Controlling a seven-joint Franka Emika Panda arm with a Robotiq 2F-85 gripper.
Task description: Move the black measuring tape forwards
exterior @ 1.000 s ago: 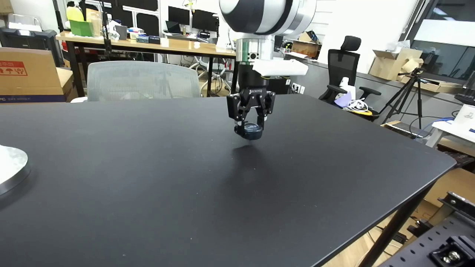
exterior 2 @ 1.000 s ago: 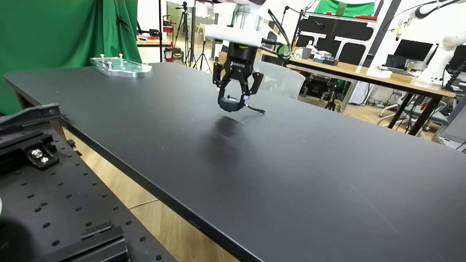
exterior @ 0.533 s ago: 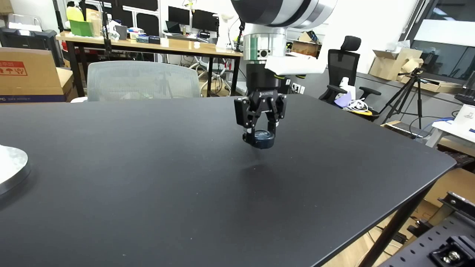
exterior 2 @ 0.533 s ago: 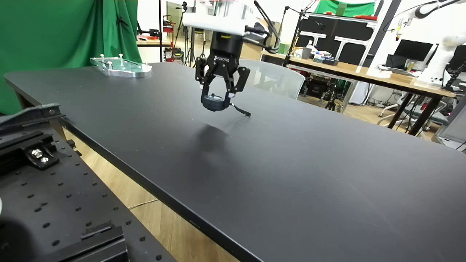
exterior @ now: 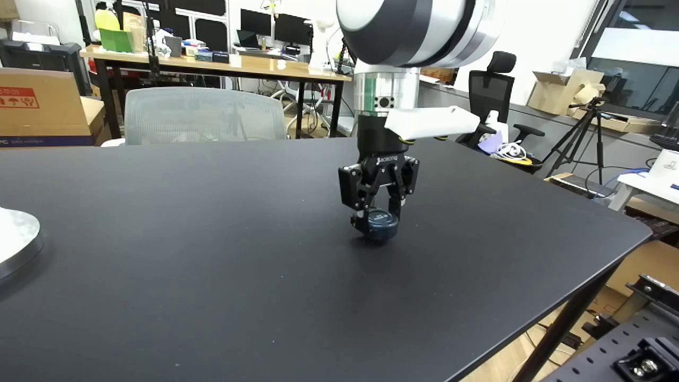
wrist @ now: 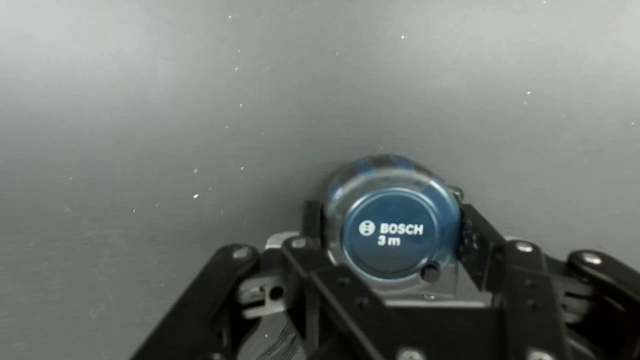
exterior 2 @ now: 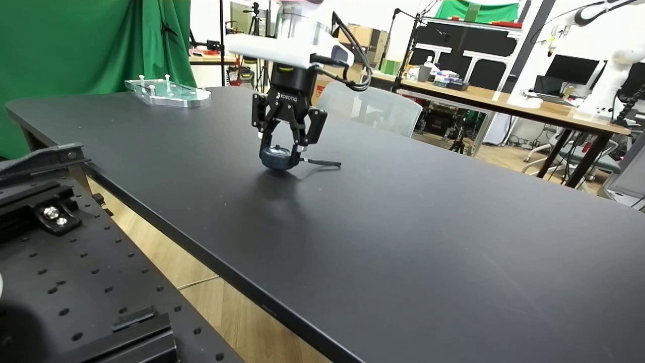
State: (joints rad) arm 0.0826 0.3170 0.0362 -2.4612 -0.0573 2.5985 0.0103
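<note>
The black measuring tape [exterior: 383,227] is a squat, rounded, dark blue-black case with a round blue label, lying flat between my fingers. It also shows in an exterior view [exterior 2: 275,159] and in the wrist view [wrist: 392,235], where its label faces up at the camera. A dark strap [exterior 2: 322,162] trails from it toward the tabletop. My gripper [exterior: 377,216] points down and is shut on the tape, one finger on each side. The tape is at or just above the table, its shadow close beneath it; I cannot tell whether it touches.
The dark tabletop [exterior: 212,297] spreads around the gripper. A white round object [exterior: 18,241] stands at its edge in an exterior view. A clear plate with pegs [exterior 2: 169,96] sits at the far corner. A perforated metal platform [exterior 2: 101,282] and a mesh chair [exterior: 204,116] flank the table.
My gripper, holding the tape throughout, has moved across the table, rightward in one exterior view and leftward in the other. In the last half second it has come down close to the tabletop.
</note>
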